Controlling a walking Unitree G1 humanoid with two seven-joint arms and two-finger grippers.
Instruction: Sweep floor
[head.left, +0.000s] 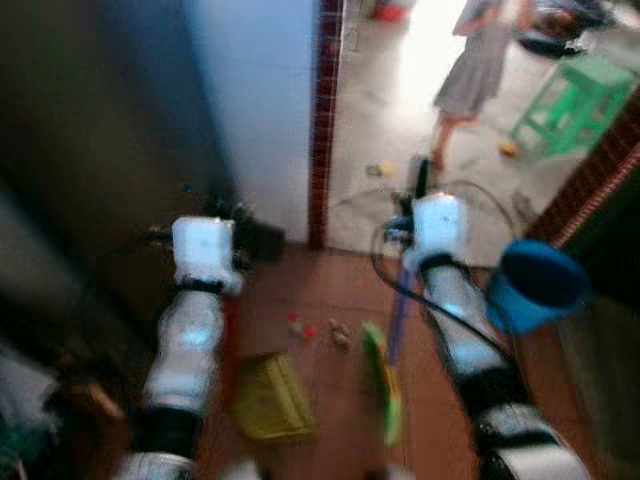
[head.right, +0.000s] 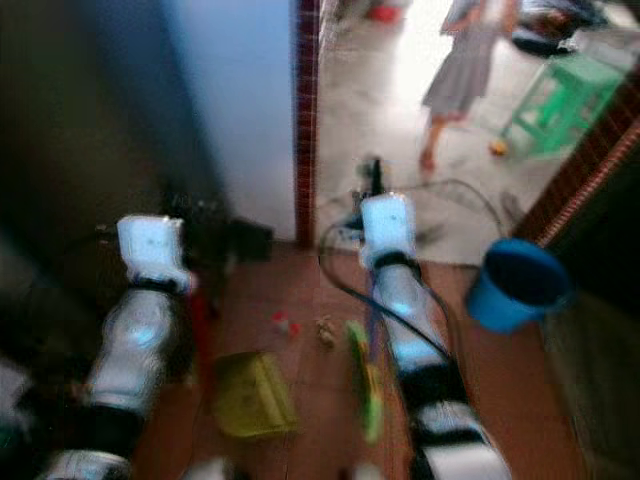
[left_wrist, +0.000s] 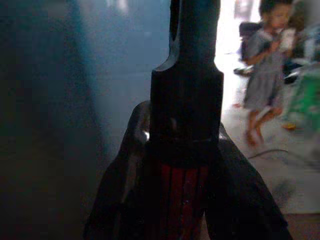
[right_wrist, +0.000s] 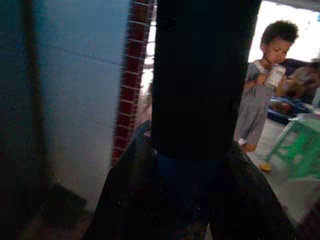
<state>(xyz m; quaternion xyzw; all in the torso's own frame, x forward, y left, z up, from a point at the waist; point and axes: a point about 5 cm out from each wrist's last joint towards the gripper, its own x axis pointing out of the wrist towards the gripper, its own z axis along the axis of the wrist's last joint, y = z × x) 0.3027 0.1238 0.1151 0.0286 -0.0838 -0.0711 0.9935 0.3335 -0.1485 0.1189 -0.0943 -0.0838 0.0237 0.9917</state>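
Two tools in hand, both arms busy. Left fingers (left_wrist: 182, 200) are clamped tight round a red-and-black handle, which I take to be the dustpan's; the yellow-green dustpan (head.left: 268, 398) sits on the red tile floor (head.left: 330, 290) just inboard of my left forearm, mouth facing fwd as far as the blur lets me tell. Right fingers (right_wrist: 195, 200) are closed round a dark blue handle, and the head views show a blue broom stick (head.left: 398, 312) running down beside my right arm to a green broom head (head.left: 381, 378) on the floor, between the two arms. Long axis of the head lies roughly fwd-back, w/ the dustpan just to its left. Small bits of litter (head.left: 318, 330) lie ahead of the pan, near the doorway, closer to the broom than the pan. So my guess: the right arm does the stroke, pulling the litter back and leftward toward the pan mouth. Blue bucket (head.left: 538, 285) stands to my right, apart from the broom. A person (head.left: 478, 65) stands beyond the doorway on the pale floor, well clear.
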